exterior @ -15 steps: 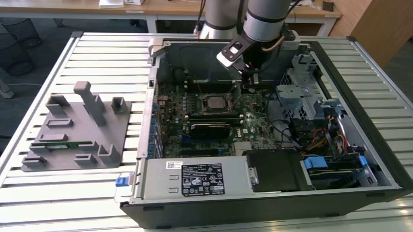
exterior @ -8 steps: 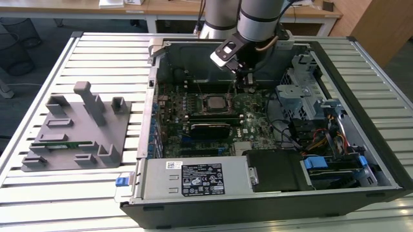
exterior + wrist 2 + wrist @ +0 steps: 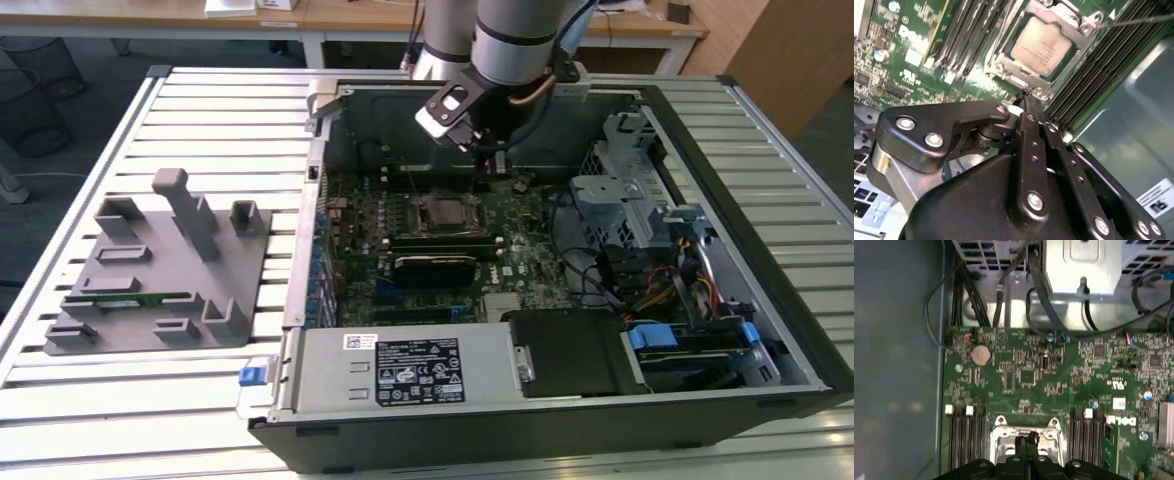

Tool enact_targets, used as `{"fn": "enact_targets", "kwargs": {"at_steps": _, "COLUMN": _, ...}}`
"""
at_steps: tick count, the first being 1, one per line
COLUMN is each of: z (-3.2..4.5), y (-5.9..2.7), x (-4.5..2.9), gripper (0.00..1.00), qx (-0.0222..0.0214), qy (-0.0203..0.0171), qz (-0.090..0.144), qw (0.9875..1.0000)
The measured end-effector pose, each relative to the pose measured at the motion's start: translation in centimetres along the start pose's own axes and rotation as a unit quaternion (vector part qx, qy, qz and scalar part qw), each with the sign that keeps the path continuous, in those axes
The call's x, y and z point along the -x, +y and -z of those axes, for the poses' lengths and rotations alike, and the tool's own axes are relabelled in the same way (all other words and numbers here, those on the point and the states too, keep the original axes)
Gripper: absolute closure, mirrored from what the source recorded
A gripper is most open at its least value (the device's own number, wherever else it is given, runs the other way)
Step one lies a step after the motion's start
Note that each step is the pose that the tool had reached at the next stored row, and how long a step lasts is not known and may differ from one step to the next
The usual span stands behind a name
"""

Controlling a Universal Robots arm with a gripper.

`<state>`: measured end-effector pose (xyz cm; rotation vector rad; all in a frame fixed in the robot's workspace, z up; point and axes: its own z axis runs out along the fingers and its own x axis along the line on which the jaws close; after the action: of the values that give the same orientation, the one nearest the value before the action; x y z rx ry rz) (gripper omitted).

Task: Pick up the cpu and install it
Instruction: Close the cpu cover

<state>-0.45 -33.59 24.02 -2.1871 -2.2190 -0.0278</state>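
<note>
One cpu (image 3: 1041,46) sits in its socket (image 3: 1087,23). The jaws nearby are shut, holding nothing. One open computer (image 3: 400,370) and one grey holder (image 3: 147,270) lie on the slatted table (image 3: 200,110).

Arm (image 3: 514,40) is seen in ext. view as a silver-grey tube w/ a dark band. Just behind the gripper (image 3: 491,158), a pale camera block (image 3: 447,108) w/ black face is mounted and a brownish cable (image 3: 534,95) is looped. Gripper body is moulded in matt black. Its fingers (image 3: 1033,145) are built as slim black bars studded w/ silver round-head screws (image 3: 1034,201). A bare metal bracket (image 3: 884,165) w/ a small yellow mark is fixed beside the gripper base.
</note>
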Motion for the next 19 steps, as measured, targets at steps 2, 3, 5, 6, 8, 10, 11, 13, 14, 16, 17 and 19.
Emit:
{"fn": "enact_targets", "kwargs": {"at_steps": 2, "z": -0.17, "y": -0.69, "x": -0.01, "gripper": 0.89, "qx": 0.0000, "qy": 0.0000, "qz": 0.000, "qw": 1.0000}}
{"fn": "enact_targets", "kwargs": {"at_steps": 3, "z": -0.31, "y": -1.08, "x": -0.01, "gripper": 0.89, "qx": 0.0000, "qy": -0.0001, "qz": 0.000, "qw": 1.0000}}
{"fn": "enact_targets", "kwargs": {"at_steps": 5, "z": -0.60, "y": -1.85, "x": -0.01, "gripper": 0.89, "qx": 0.0000, "qy": -0.0001, "qz": 0.000, "qw": 1.0000}}
{"fn": "enact_targets", "kwargs": {"at_steps": 6, "z": -0.75, "y": -2.27, "x": -0.01, "gripper": 0.89, "qx": 0.0001, "qy": -0.0001, "qz": 0.000, "qw": 1.0000}}
{"fn": "enact_targets", "kwargs": {"at_steps": 8, "z": -1.02, "y": -3.01, "x": -0.01, "gripper": 0.89, "qx": 0.0001, "qy": 0.0000, "qz": 0.000, "qw": 1.0000}}
{"fn": "enact_targets", "kwargs": {"at_steps": 10, "z": -1.29, "y": -3.69, "x": -0.01, "gripper": 0.89, "qx": 0.0000, "qy": 0.0000, "qz": 0.000, "qw": 1.0000}}
{"fn": "enact_targets", "kwargs": {"at_steps": 11, "z": -1.40, "y": -3.98, "x": -0.01, "gripper": 0.89, "qx": 0.0000, "qy": -0.0001, "qz": 0.000, "qw": 1.0000}}
{"fn": "enact_targets", "kwargs": {"at_steps": 13, "z": -1.65, "y": -4.42, "x": -0.01, "gripper": 0.89, "qx": 0.0000, "qy": -0.0001, "qz": 0.000, "qw": 1.0000}}
{"fn": "enact_targets", "kwargs": {"at_steps": 14, "z": -1.76, "y": -4.61, "x": -0.01, "gripper": 0.89, "qx": 0.0000, "qy": -0.0001, "qz": 0.000, "qw": 1.0000}}
{"fn": "enact_targets", "kwargs": {"at_steps": 16, "z": -1.97, "y": -4.88, "x": -0.01, "gripper": 0.89, "qx": 0.0001, "qy": 0.0000, "qz": 0.000, "qw": 1.0000}}
{"fn": "enact_targets", "kwargs": {"at_steps": 17, "z": -2.06, "y": -4.94, "x": -0.01, "gripper": 0.89, "qx": 0.0000, "qy": -0.0001, "qz": 0.000, "qw": 1.0000}}
{"fn": "enact_targets", "kwargs": {"at_steps": 19, "z": -2.27, "y": -5.06, "x": 0.00, "gripper": 0.89, "qx": 0.0000, "qy": -0.0001, "qz": 0.000, "qw": 1.0000}}
